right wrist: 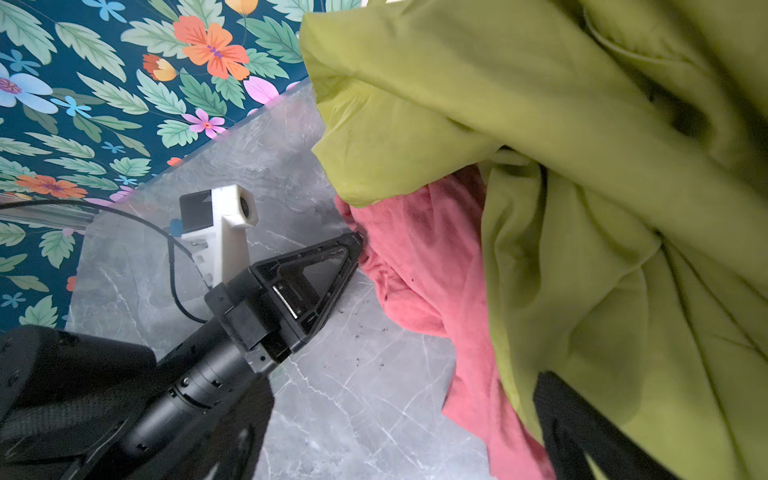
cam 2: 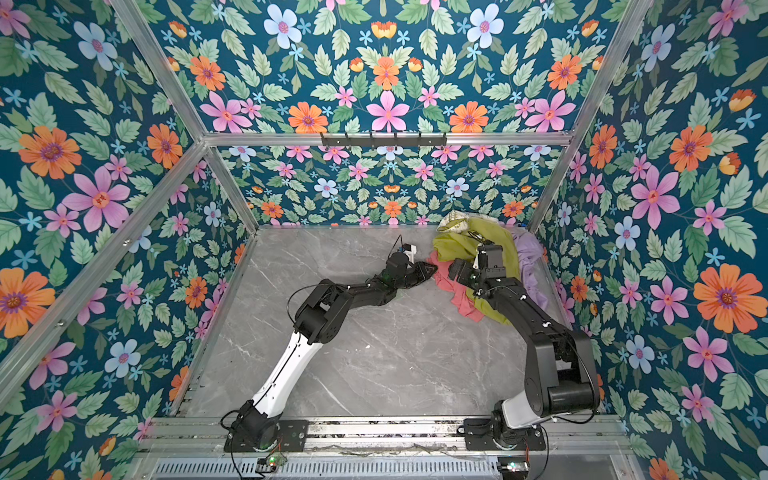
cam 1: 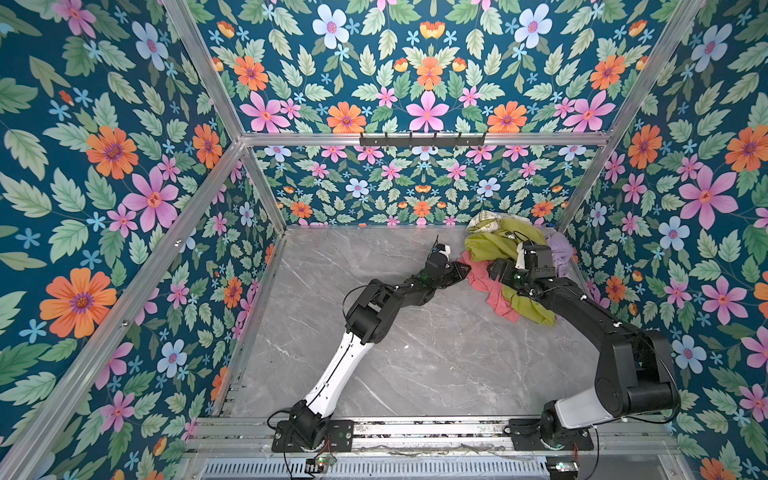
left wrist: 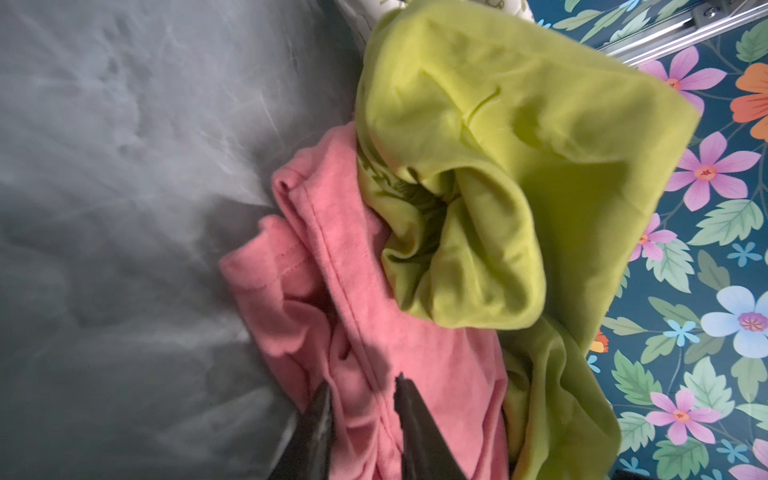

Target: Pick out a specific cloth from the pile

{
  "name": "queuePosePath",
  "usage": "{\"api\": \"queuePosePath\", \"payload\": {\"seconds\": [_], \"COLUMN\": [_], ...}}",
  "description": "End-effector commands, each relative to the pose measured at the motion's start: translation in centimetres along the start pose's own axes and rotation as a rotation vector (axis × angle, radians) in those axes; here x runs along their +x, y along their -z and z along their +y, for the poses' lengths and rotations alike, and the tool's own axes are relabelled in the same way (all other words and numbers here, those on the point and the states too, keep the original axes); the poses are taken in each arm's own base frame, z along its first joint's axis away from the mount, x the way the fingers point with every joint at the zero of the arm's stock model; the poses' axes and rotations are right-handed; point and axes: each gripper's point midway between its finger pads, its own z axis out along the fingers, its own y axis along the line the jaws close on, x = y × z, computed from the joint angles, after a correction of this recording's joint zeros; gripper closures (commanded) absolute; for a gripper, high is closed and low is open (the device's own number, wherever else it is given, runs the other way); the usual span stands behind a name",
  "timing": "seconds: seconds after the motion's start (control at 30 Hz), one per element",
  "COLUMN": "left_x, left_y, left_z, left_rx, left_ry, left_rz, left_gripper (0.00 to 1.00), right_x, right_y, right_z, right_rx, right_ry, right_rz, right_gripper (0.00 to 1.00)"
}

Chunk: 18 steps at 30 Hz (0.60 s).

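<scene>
**Item: salmon-pink cloth** [cam 1: 485,287]
Location: far right part of the grey marble bench [cam 1: 395,332], on the left and near side of the pile [cam 2: 459,247]. Its left edge lies bare on the bench. The rest runs under the olive-green cloth [left wrist: 519,145], and a further strip shows along the pile's near side.

**Other contents of the pile:** a pale lilac cloth [cam 1: 561,251] on the right against the wall, and a cream patterned cloth [cam 1: 484,219] at the far end.

**Handling:** soft knit, limp and probably light. It has no stiffness, so it will drape and stretch rather than lift as one piece. It is not fragile or slippery, but the fabric is likely to cling to its neighbours, and the olive-green one lying on it may drag along.

**Where to hold:** the exposed left edge, where a stitched hem and bunched folds give several layers to pinch, well clear of the green fabric.

**Left pincer** [left wrist: 363,386]: clenched on a raised fold of the salmon-pink cloth beside the seam, with fabric filling the narrow gap between the jaws. From the right wrist view its tip meets the cloth's left edge low over the bench.

**Right pincer** [cam 1: 498,271]: released, jaws spread wide, poised over the left side of the pile near the salmon-pink cloth. Nothing is seen gripped.

**Status (judged):** hold taken, cloth not yet drawn free.
</scene>
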Motion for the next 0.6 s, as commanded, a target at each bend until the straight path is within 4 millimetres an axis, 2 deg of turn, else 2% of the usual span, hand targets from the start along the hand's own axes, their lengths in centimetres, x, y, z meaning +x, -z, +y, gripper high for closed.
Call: {"api": "queuePosePath", "payload": {"seconds": [0.0,0.57], "left_x": [0.9,1.5], "left_y": [-0.2,-0.8], "left_z": [1.2,1.8], "left_rx": [-0.029,-0.010], "left_ry": [-0.002,-0.002], "left_rz": [0.029,0.051], "left_gripper": [0.71,0.70], "right_x": [-0.2,0.6], "right_y": [0.2,0.7], "right_z": [-0.1,-1.3], "right_rx": [0.011,0.055], "right_ry": [0.006,0.016], "right_rz": [-0.008,-0.018], "right_gripper": [0.01,0.01]}}
